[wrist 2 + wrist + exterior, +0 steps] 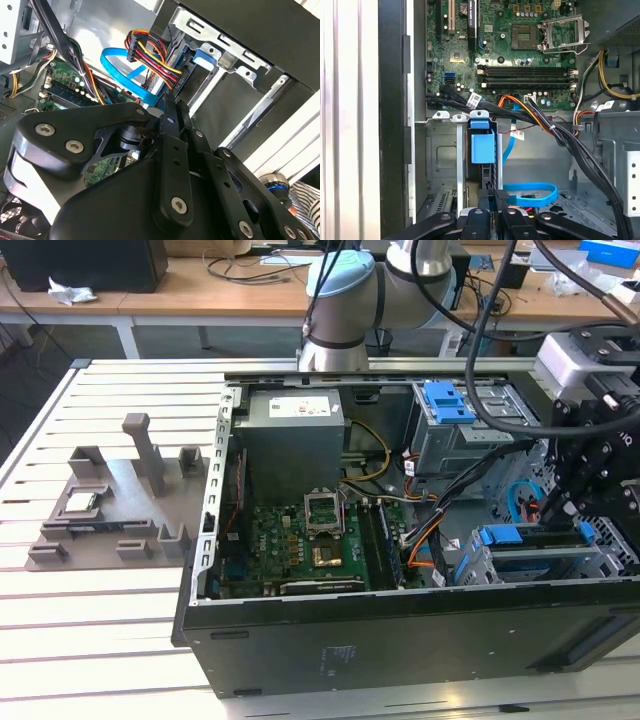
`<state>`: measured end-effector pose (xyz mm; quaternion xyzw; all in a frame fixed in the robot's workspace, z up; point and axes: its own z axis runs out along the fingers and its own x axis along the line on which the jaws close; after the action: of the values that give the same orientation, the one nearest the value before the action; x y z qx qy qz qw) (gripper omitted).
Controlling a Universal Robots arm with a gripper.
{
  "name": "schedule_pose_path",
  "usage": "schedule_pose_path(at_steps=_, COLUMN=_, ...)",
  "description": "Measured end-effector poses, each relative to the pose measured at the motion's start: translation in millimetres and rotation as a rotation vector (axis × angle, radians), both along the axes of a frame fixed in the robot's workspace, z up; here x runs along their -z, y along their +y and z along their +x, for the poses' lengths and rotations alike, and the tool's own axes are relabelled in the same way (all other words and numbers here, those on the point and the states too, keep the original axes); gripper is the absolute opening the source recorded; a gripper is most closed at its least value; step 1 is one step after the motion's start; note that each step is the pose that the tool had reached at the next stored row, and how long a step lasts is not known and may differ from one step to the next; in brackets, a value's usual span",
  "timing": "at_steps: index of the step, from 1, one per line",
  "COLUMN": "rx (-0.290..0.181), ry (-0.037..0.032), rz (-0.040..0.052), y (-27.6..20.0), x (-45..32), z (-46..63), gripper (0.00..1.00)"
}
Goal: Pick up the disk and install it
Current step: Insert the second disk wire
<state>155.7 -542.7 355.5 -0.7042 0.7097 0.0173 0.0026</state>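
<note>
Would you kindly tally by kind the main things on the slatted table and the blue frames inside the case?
Computer case: 1
Grey fixture plate: 1
Silver chip: 1
Blue plastic frames at the drive cages: 2
Total: 5

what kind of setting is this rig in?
Likely a robotics lab or test bench: an open computer case lies on a white slatted table, a grey fixture plate sits beside it, and cluttered wooden desks stand behind.
</note>
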Motion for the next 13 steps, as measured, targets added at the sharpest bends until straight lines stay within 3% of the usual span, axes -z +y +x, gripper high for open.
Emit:
schedule_pose_path(at_steps=4, rx=-0.001, ry=0.0001, rz=-0.0003, y=-0.3, x=5.9, z=0.0, gripper=0.16)
schedule_pose_path(at_steps=13, rx=-0.003, ry=0.0001, rz=-0.0003, y=-0.3, x=10.5, z=0.0, gripper=0.16)
